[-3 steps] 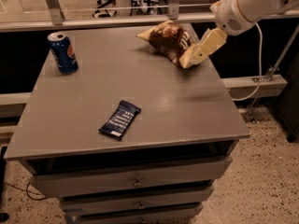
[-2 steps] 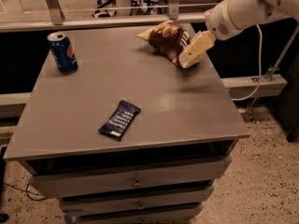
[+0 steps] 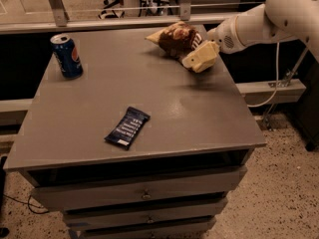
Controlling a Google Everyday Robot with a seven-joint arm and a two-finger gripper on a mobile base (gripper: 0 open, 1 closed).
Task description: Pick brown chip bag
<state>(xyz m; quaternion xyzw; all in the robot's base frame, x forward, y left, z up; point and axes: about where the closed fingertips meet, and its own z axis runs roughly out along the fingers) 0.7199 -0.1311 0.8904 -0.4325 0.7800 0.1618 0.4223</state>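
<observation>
On the far right of the table (image 3: 149, 98), brown chip bag (image 3: 175, 38) right against the claw (image 3: 198, 60), claw opening unclear.

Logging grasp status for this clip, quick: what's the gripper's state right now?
Gripper: low over the table, right next to the brown chip bag, at its right end in the camera view; open, closed or holding cannot be told.

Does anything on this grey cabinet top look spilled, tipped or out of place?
Nothing stands out: blue soda can upright far left, dark-blue bar wrapper flat near the front, wrinkly brown foil chip bag lying far right with the pincer at its right edge.
</observation>
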